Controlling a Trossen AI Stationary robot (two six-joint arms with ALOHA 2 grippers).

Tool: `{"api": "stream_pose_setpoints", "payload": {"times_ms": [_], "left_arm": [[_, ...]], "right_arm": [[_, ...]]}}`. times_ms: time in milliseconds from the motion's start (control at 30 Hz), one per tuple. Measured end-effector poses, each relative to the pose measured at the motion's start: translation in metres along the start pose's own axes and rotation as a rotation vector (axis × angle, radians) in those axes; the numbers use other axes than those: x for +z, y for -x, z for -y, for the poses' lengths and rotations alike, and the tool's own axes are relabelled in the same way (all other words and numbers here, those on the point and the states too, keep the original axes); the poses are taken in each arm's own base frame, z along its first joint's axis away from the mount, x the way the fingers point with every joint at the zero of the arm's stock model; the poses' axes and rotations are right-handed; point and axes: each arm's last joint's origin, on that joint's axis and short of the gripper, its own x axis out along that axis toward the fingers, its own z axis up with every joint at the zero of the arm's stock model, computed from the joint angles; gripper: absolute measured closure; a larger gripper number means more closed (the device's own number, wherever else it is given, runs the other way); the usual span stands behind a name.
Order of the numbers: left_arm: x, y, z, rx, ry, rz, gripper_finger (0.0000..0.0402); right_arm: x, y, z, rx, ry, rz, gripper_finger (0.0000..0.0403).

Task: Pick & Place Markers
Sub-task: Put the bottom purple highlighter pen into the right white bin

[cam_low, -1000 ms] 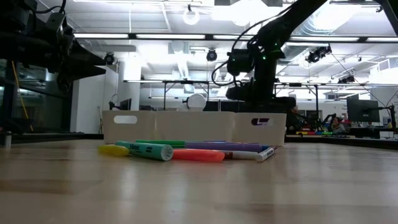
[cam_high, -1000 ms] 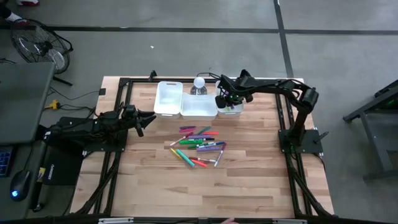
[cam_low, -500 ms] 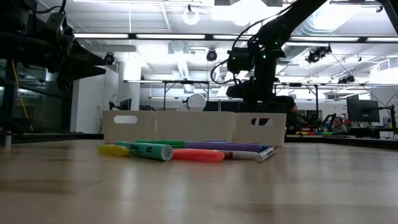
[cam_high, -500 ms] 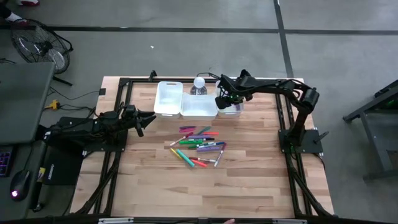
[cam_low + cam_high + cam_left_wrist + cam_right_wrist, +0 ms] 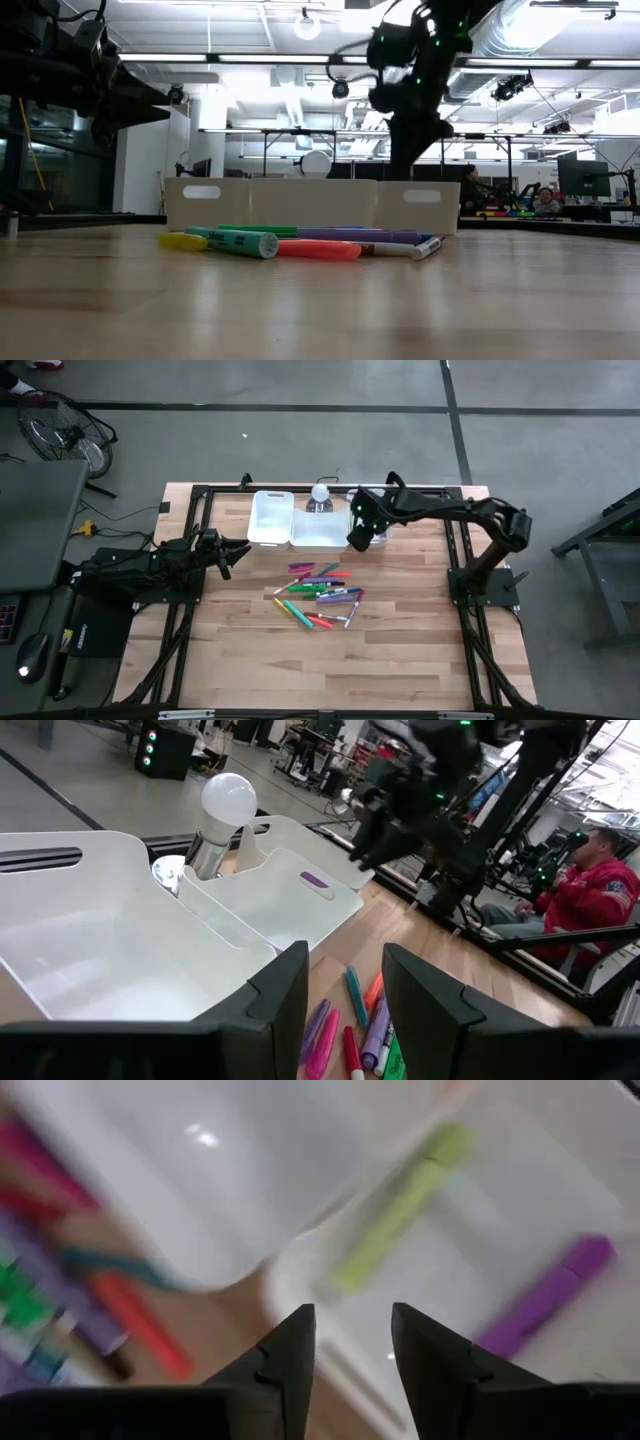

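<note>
The right gripper (image 5: pixel 353 540) hangs above the near edge of the small bin (image 5: pixel 374 532), and its fingers (image 5: pixel 285 1365) are spread with nothing between them. In this small bin a green marker (image 5: pixel 400 1205) and a purple marker (image 5: pixel 545 1295) already lie. Most of the markers (image 5: pixel 320 592) are in a loose pile on the tabletop (image 5: pixel 400 650), just in front of the middle bin (image 5: pixel 319 530) and well apart from the gripper.

The step in hand, as I judge it, is to go to the pile for the next marker. To do it well, the gripper should choose a marker at the edge of the pile, one that no other marker crosses. The fingers should come down on both sides of its barrel, across its length, and close near its middle so it does not tip. The wrist picture is blurred, so which marker lies free is maybe better judged from above.

The left gripper (image 5: pixel 345 1010) waits left of the pile, facing the bins, its fingers spread and empty.
</note>
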Motion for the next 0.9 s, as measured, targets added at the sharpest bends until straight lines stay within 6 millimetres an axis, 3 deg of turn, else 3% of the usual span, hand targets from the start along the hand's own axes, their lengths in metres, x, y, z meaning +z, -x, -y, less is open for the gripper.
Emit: {"api": "stream_pose_setpoints", "payload": {"times_ms": [200,700,900], "left_arm": [[0.0,0.0,0.0,0.0,0.0,0.0,0.0273],[0.0,0.0,0.0,0.0,0.0,0.0,0.0273],[0.0,0.0,0.0,0.0,0.0,0.0,0.0273]], "right_arm": [[-0.017,0.008,-0.042,0.068,0.256,0.004,0.0279],[-0.062,0.021,-0.125,0.264,0.551,0.034,0.0279],[-0.073,0.007,-0.144,0.264,0.601,0.028,0.0268]]}}
